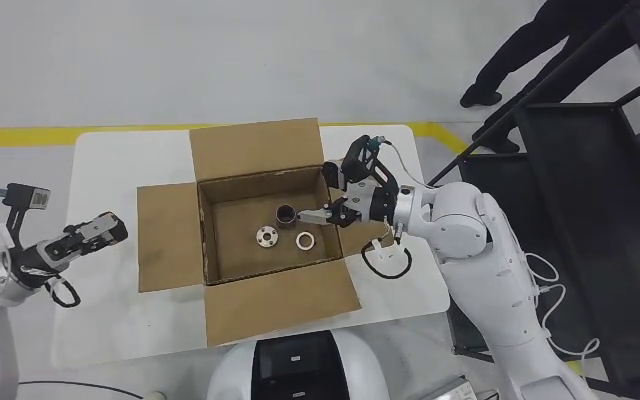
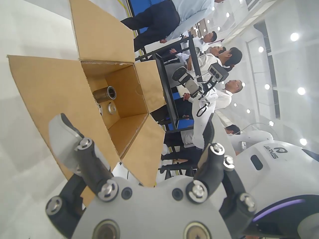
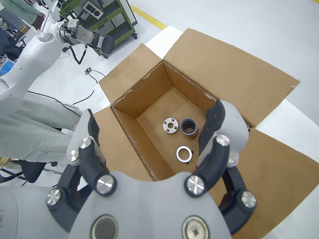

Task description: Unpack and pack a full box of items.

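Observation:
An open cardboard box (image 1: 262,182) stands in the middle of the white table, all flaps folded out. On its floor lie a dark metal sleeve (image 1: 286,212), a silver flanged disc (image 1: 266,237) and a silver ring (image 1: 305,240). In the right wrist view they are the sleeve (image 3: 188,126), the disc (image 3: 170,125) and the ring (image 3: 184,154). My right gripper (image 1: 332,213) hangs open over the box's right wall, above the parts, holding nothing (image 3: 154,123). My left gripper (image 1: 105,228) is open and empty just inside the table's left edge, facing the box (image 2: 112,38) and the sleeve (image 2: 106,94).
The table (image 1: 120,180) has bare room left of the box and along the front. A black metal rack (image 1: 580,200) stands close on the right. A yellow floor line (image 1: 100,130) runs behind the table. People stand farther off in the room.

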Controlling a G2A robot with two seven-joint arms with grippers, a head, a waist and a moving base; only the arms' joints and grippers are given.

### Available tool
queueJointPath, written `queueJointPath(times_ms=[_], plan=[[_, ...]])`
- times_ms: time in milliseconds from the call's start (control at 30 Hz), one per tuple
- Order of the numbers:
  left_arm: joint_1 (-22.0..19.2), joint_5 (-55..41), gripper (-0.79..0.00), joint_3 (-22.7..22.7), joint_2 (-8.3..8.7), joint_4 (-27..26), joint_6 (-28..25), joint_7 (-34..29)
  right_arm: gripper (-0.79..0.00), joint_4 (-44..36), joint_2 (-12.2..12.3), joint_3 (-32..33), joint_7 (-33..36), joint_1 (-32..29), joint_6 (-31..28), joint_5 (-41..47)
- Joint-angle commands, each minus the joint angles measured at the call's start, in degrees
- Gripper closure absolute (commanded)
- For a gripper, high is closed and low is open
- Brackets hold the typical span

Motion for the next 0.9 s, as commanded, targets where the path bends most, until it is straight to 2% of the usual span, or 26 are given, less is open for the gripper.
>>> queueJointPath(times_ms=[0, 267, 467, 633, 733, 867], plan=[[0.00, 0.00, -0.785, 0.00, 0.00, 0.00, 0.00, -0.01, -0.785, 0.00, 0.00, 0.00, 0.00, 0.00, 0.00, 0.00], [0.00, 0.00, -0.785, 0.00, 0.00, 0.00, 0.00, -0.01, -0.785, 0.29, -0.03, -0.02, -0.33, -0.27, 0.49, 0.81], [-1.03, 4.13, -0.785, -0.49, 0.39, 0.00, -1.20, 3.78, -0.785, 0.69, 0.70, 4.54, 5.11, -0.13, 8.16, 14.38], [-4.19, 10.82, -0.785, 0.97, 1.16, 4.77, -8.61, 2.91, -0.785, 0.37, 1.63, 10.64, 9.47, -1.32, 15.23, 22.18], [-6.71, 12.31, -0.785, 3.22, 1.62, 8.55, -10.70, 0.23, -0.785, 0.69, 2.09, 14.62, 8.82, -3.57, 19.15, 24.32], [-9.98, 12.84, -0.785, 7.08, 2.10, 13.38, -10.78, 0.31, -0.785, 0.72, 2.58, 19.42, 6.17, -7.62, 23.10, 24.62]])
